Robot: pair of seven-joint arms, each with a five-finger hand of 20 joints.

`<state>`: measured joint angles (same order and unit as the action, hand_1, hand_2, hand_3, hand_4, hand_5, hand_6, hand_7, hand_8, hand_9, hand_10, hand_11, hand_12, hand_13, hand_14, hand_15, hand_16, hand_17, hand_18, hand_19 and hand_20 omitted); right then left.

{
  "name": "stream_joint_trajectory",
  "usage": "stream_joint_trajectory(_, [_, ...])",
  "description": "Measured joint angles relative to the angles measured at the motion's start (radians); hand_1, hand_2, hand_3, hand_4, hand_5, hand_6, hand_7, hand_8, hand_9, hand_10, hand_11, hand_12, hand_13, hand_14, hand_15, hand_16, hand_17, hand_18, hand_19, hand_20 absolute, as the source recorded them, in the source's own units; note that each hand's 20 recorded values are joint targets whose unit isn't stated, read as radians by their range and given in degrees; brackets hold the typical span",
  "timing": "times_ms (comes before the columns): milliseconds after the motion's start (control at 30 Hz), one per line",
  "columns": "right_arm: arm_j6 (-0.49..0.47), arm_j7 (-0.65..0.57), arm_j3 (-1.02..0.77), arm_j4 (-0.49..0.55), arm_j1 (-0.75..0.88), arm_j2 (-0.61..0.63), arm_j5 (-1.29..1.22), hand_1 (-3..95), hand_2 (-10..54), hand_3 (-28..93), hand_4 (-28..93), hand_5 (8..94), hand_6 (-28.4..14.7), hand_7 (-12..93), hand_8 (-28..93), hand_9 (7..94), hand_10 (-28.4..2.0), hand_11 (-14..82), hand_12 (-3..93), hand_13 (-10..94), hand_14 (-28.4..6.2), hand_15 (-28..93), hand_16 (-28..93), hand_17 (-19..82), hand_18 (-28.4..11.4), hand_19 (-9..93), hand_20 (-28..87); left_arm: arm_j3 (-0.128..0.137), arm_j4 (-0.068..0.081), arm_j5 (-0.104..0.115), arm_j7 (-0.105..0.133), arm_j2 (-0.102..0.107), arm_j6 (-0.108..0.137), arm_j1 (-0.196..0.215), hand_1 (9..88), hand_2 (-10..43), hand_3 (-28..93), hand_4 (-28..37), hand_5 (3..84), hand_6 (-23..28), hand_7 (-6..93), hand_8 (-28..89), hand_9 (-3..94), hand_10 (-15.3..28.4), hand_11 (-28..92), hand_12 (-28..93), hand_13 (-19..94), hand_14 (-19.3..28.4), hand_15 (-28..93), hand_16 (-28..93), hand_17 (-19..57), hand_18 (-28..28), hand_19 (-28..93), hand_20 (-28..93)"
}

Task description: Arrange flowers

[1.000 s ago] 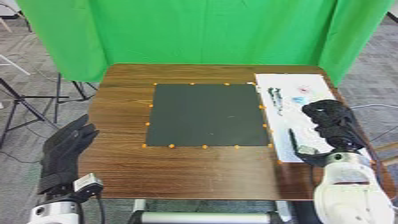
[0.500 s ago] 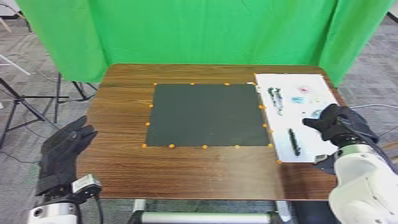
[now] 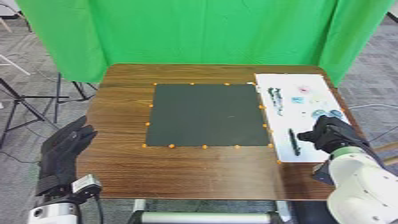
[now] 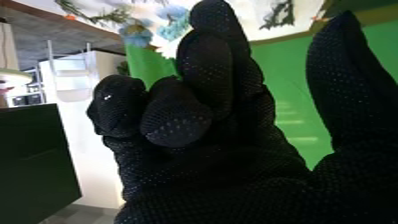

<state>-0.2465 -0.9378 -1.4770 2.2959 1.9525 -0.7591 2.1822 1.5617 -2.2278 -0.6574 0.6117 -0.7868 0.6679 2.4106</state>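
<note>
Much tabletop (image 3: 195, 172) separates left hand (image 3: 60, 152) from mat (image 3: 209, 115).

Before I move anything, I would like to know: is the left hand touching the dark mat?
Apart. The head view shows it: a wide strip of brown table lies between the left hand and the dark mat.

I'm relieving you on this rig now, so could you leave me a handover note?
Left hand: open, at the table's left edge, holding nothing.
Right hand: partly closed and empty, over the near right part of the white sheet.
Things: pink flower, pale blue flower, slim dark green sprigs and a dark green stem all lie on that sheet.
Done: I see no finished arrangement.
Left: picking up and arranging the flowers; the intended spot isn't shown.
</note>
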Motion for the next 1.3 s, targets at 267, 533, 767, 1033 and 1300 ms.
stream_joint_trajectory(267, [-0.028, -0.020, 0.097, -0.048, -0.042, 0.013, 0.010, 26.6, 4.6, 72, -19, 65.0, -10.7, 41, -11, 68.6, -20.3, 64.1, 30.4, 75, -10.7, 84, 26, 51, -24.8, 93, 40, 0.001, 0.000, -0.011, -0.011, -0.008, -0.001, -0.003, 25.2, 5.6, 82, -21.5, 41.6, 10.7, 15.1, -11, 35.9, 20.5, 36, 6, 23, 26.3, 62, -17, -9.0, 21.0, 60, 1])
stream_joint_trajectory(533, [-0.045, -0.051, 0.144, -0.073, -0.085, 0.024, 0.005, 26.9, 4.5, 72, -19, 65.1, -10.8, 41, -10, 68.6, -20.3, 64.0, 30.2, 75, -10.7, 84, 26, 51, -24.8, 93, 40, 0.004, -0.001, -0.011, -0.015, -0.008, -0.001, -0.003, 25.4, 5.8, 82, -21.6, 41.6, 10.7, 15.1, -11, 36.0, 20.5, 36, 6, 23, 26.4, 62, -17, -9.0, 21.0, 60, 1])
stream_joint_trajectory(767, [-0.054, -0.065, 0.156, -0.095, -0.106, 0.031, 0.007, 26.9, 4.5, 71, -19, 65.1, -10.9, 41, -11, 68.4, -20.5, 63.7, 30.0, 75, -10.8, 84, 26, 51, -24.8, 93, 39, 0.004, -0.001, -0.010, -0.015, -0.008, -0.001, -0.003, 25.3, 5.8, 82, -21.6, 41.6, 10.7, 15.1, -11, 36.0, 20.4, 36, 6, 23, 26.4, 62, -17, -9.0, 21.0, 60, 2])
stream_joint_trajectory(1033, [-0.084, -0.081, 0.199, -0.122, -0.144, 0.032, 0.005, 26.5, 4.6, 71, -19, 65.2, -11.2, 40, -10, 68.1, -20.7, 63.3, 29.9, 75, -10.9, 83, 26, 51, -24.7, 93, 39, 0.004, -0.001, -0.012, -0.018, -0.008, -0.003, -0.007, 25.2, 5.7, 82, -21.5, 41.6, 10.7, 15.2, -11, 36.0, 20.5, 36, 6, 23, 26.3, 62, -17, -9.0, 21.0, 60, 2])
stream_joint_trajectory(1300, [-0.103, -0.092, 0.246, -0.154, -0.187, 0.026, 0.000, 26.5, 4.6, 71, -19, 65.1, -11.2, 40, -10, 68.2, -20.7, 63.1, 29.7, 74, -11.0, 83, 26, 51, -24.6, 93, 38, 0.011, -0.001, -0.028, -0.036, -0.013, -0.016, -0.014, 25.3, 5.7, 82, -21.6, 41.6, 10.7, 15.2, -11, 36.0, 20.5, 36, 6, 23, 26.4, 62, -17, -9.0, 21.0, 60, 2])
